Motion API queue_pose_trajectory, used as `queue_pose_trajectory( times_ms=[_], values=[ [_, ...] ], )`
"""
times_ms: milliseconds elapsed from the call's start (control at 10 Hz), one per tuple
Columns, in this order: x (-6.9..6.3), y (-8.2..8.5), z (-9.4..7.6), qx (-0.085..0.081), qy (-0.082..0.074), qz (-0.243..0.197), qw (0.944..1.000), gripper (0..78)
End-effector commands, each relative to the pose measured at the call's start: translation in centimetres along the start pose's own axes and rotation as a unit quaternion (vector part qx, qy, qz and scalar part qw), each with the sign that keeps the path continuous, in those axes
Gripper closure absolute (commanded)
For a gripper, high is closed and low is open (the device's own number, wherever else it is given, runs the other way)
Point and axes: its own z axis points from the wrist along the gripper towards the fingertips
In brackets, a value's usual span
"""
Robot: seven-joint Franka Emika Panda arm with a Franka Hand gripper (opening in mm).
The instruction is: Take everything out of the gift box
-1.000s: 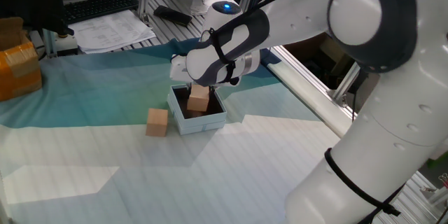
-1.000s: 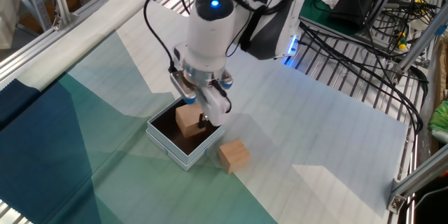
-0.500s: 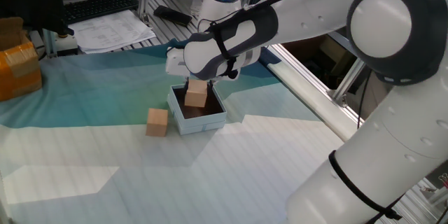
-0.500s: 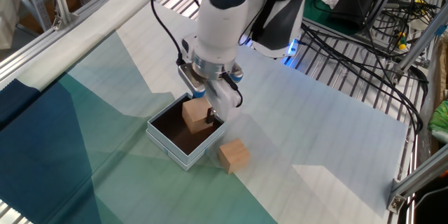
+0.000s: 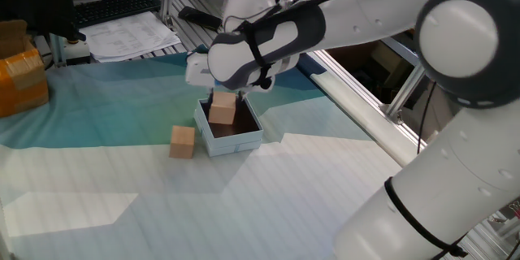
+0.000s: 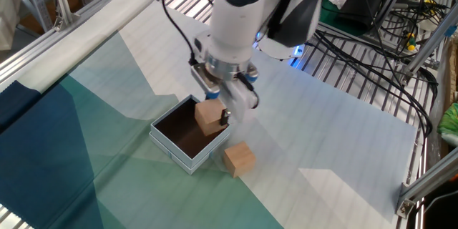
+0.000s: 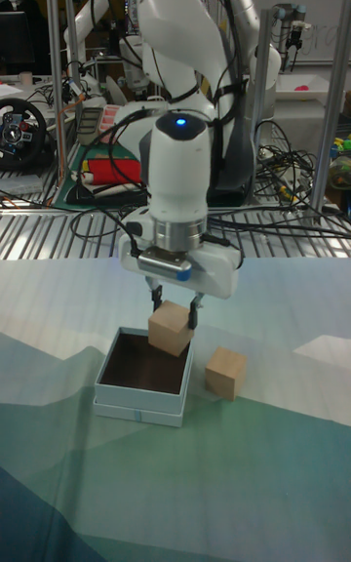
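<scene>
Above the gift box (image 7: 139, 398), a wooden cube (image 7: 171, 328) hangs tilted, clamped between the fingers of the gripper (image 7: 173, 309), clear of the dark inside. On the cloth (image 7: 263, 484) just right of the box rests the second cube (image 7: 225, 372), apart from its wall. Far off at the left edge in one fixed view sits a cardboard carton (image 5: 20, 77).

Pale blue-white gift box (image 7: 136, 404), dark inside, one tan cube (image 7: 171, 328) held above it, other cube (image 7: 225, 372) on cloth beside box
</scene>
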Motion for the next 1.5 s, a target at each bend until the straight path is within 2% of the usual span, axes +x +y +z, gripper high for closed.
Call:
queue_pose_trajectory(
  times_ms=[100, 500, 600, 1100, 1500],
  values=[
    [0.7, 1.5, -0.2, -0.014, 0.006, -0.011, 0.9998, 76.3],
    [1.5, 3.1, 0.5, -0.018, 0.004, 0.006, 0.9998, 76.3],
    [2.2, 4.4, 0.7, -0.02, 0.003, 0.019, 0.9996, 76.3],
    [1.9, 5.2, 2.2, -0.026, -0.001, 0.024, 0.9994, 76.3],
    [2.0, 5.1, 2.1, -0.027, 0.004, 0.03, 0.9992, 76.3]
  ],
)
